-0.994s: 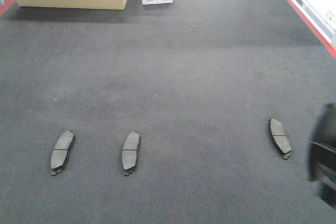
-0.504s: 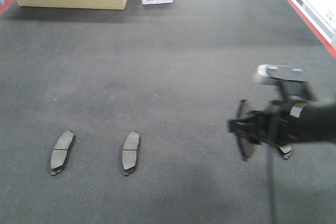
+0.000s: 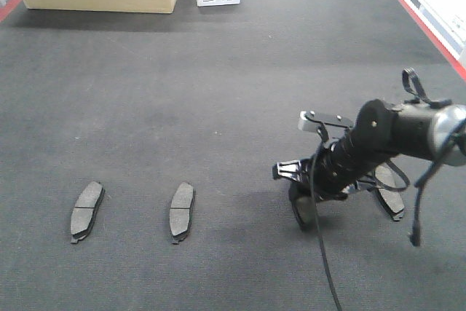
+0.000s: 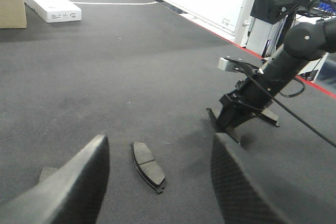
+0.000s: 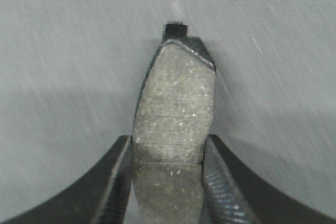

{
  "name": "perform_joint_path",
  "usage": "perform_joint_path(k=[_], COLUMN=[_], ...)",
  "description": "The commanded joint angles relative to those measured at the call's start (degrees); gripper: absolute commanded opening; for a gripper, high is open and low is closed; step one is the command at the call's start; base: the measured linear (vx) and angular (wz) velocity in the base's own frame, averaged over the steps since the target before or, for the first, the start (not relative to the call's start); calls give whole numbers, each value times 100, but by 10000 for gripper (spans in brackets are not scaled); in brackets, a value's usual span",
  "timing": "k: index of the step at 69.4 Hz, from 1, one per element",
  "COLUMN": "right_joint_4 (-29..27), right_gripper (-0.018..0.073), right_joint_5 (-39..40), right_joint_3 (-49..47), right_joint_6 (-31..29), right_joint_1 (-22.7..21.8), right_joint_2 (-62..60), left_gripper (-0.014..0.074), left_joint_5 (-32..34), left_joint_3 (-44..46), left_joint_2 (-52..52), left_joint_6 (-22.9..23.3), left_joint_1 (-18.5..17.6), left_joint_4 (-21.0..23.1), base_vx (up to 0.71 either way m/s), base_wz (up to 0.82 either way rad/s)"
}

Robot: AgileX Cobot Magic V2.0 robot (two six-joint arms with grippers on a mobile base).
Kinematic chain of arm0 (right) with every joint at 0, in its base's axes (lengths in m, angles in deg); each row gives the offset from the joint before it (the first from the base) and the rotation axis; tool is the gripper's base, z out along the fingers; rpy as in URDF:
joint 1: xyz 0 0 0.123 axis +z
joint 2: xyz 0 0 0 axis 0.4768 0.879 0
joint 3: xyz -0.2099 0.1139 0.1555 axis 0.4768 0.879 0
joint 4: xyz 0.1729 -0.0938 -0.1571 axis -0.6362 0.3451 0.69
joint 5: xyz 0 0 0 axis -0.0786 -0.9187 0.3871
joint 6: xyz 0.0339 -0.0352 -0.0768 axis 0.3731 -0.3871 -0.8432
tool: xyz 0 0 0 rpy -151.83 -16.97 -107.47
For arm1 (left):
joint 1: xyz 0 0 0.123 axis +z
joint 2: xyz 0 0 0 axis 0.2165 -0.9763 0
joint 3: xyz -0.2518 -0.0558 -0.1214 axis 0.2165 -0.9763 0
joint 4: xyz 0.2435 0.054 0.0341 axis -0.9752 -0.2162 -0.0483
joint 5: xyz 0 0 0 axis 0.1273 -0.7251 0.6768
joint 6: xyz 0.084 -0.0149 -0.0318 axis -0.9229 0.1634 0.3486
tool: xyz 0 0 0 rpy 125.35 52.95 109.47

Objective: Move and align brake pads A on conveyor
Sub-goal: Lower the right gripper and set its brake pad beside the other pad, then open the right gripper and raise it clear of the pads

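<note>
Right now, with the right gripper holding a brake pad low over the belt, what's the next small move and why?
Probably lower a touch more, then open. The right gripper is shut on a grey-brown curved brake pad, low over the dark felt conveyor belt. It sits in the gap between the two pads lying on the left and the one lying on the right, roughly in their row.

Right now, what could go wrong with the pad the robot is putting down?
The right end effector holds a brake pad by its edges, low over the belt, so it may land crooked. The arm also hangs just above another pad and might nudge it out of line with the two left pads.
</note>
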Motion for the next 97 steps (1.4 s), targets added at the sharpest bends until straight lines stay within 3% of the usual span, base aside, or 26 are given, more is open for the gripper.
perform_joint_path(k=[1, 8, 14, 37, 54, 74, 97], right_joint_4=[-85, 10, 212, 1705, 2341, 2436, 2366], right_gripper=[365, 475, 512, 508, 508, 508, 508], right_joint_5=[130, 175, 175, 79, 385, 1372, 1656], right_joint_3=[-302, -315, -315, -245, 459, 1758, 3197], right_joint_6=[3, 34, 223, 439, 420, 389, 389], right_joint_1=[-4, -4, -10, -13, -13, -13, -13], right_joint_2=[-188, -208, -240, -1625, -3496, -5719, -8071], left_gripper=[404, 404, 404, 404, 404, 404, 404], left_joint_5=[415, 409, 408, 419, 557, 698, 724], left_joint_3=[123, 123, 123, 123, 123, 123, 123], left_joint_2=[-54, -54, -54, -54, -54, -54, -54], left_joint_6=[25, 27, 32, 32, 26, 26, 26], left_joint_1=[-22, -22, -22, -22, -22, -15, -15], left_joint_4=[-2, -2, -2, -2, -2, -61, -61], base_vx=[0, 0, 0, 0, 0, 0, 0], base_wz=[0, 0, 0, 0, 0, 0, 0])
